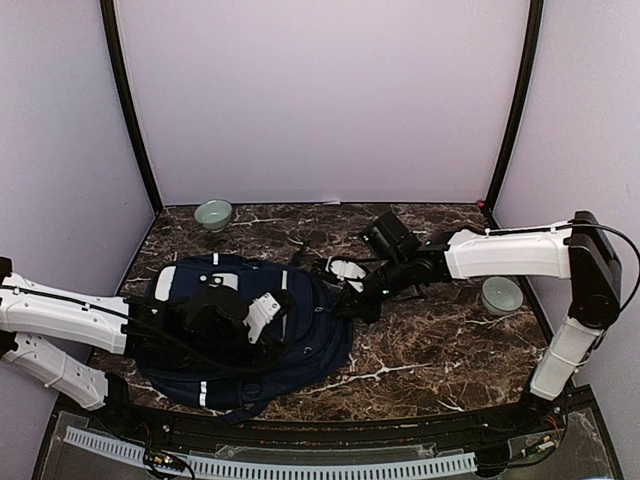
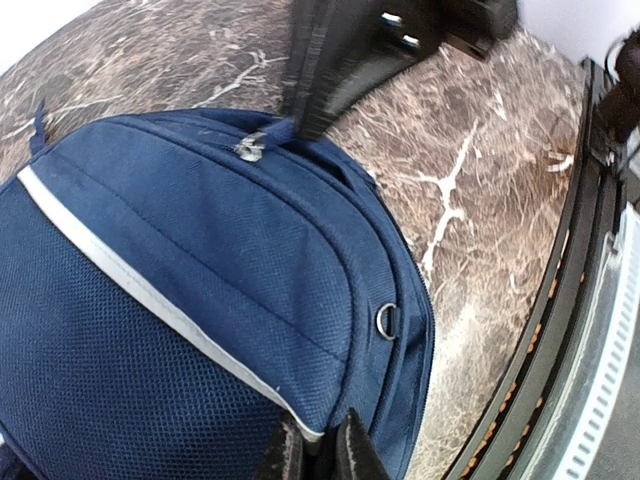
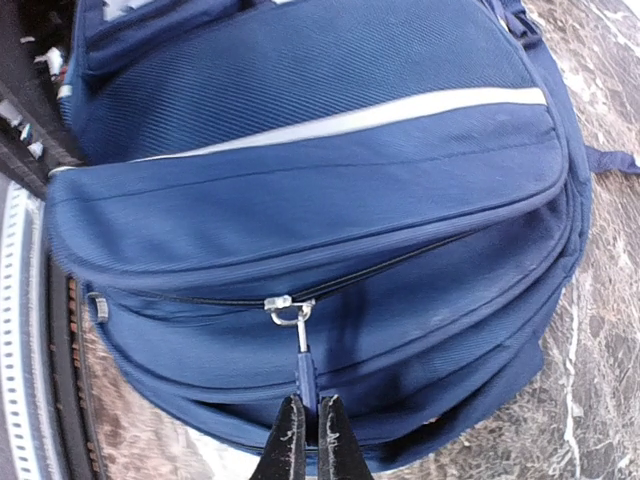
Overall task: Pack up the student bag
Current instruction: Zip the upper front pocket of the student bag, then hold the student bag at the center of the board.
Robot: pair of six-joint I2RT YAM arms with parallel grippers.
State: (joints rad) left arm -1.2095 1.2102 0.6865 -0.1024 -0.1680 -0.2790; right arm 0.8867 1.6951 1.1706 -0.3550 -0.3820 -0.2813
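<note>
Seen from above: navy-blue student bag (image 1: 240, 340) lying flat on the left half of a dark marble table (image 1: 440, 350), close to the near edge, white reflective stripes facing up and dark straps (image 1: 320, 262) trailing off its far right corner. Flanked by 2 arms, 1 reaching in from each side. Over the middle of the bag, the left gripper (image 2: 318, 452), fingers pressed almost together and pinching a fold of blue fabric at the end of a white stripe (image 2: 150, 295), not far from a small metal ring (image 2: 387, 320) on the bag's seam. At the bag's right edge, the right gripper (image 3: 310, 445), fingers clamped tight on the blue zip pull (image 3: 305, 375) hanging from a silver slider (image 3: 285, 305), with a thin dark zip line running away on either side of that slider. At the far left of the table, just beyond the bag, a pale green bowl (image 1: 213, 213). On the right side, just beside the right arm, a second pale round dish (image 1: 501, 295). Along the near edge, a white slotted strip (image 1: 300, 466) under the arm bases. Behind it all, plain lilac walls (image 1: 320, 100).
</note>
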